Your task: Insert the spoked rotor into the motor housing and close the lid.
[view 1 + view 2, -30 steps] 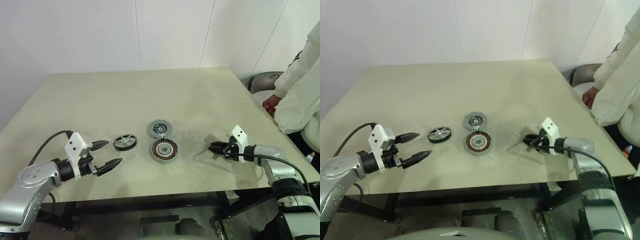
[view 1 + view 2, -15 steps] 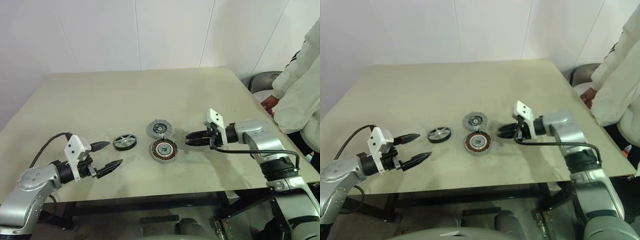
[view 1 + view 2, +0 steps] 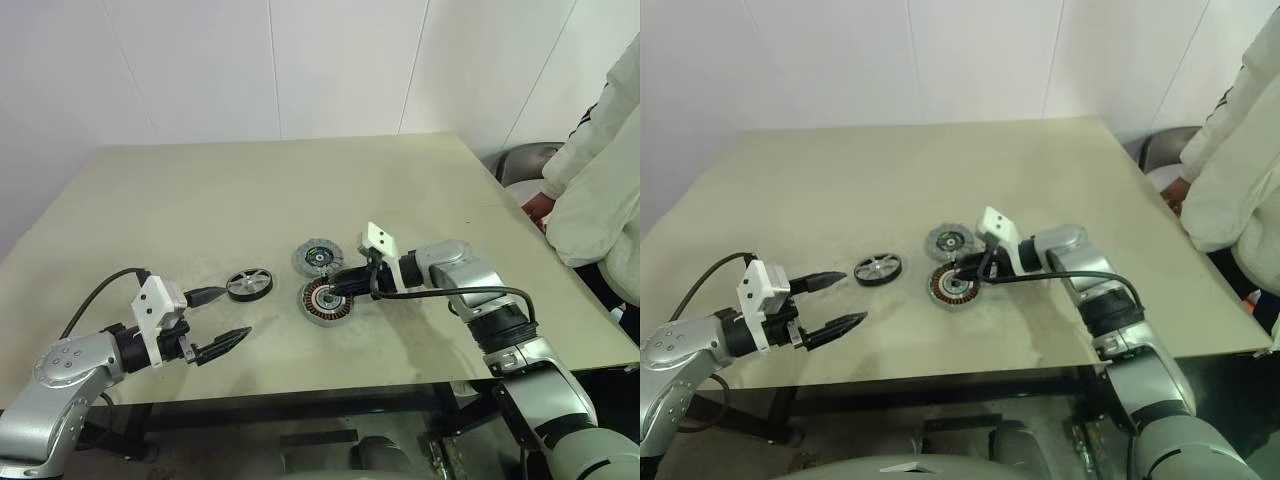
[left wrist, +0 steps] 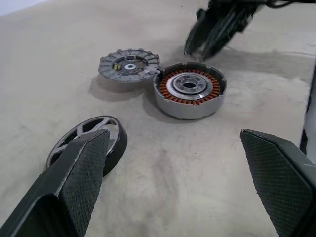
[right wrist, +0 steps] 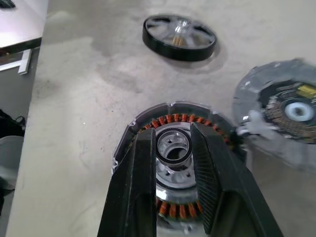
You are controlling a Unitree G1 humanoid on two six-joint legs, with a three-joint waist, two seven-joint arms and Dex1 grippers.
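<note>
Nearest the robot, the left hand (image 3: 218, 318) is hanging low over the front of the counter (image 3: 200, 190) with its two fingers spread wide and nothing between them. Just beyond it the spoked rotor (image 3: 249, 284) is lying flat on the counter, not yet picked up, a little to the left of the motor housing (image 3: 327, 300). The housing is sitting open side up, its copper windings and silver centre showing, and the right hand (image 3: 962, 272) is reaching in from the right, poised over the housing's centre; its fingers are nearly together with a narrow gap and are carrying a small part. Touching the far edge of the housing, the lid (image 3: 319, 257) is lying flat on the counter. By my judgement the rotor step is still to come: it calls for one hand to grasp the rotor by its black rim, carry it over and seat it squarely on the silver centre. At the far right a person's sleeve (image 3: 600, 190) is showing.
</note>
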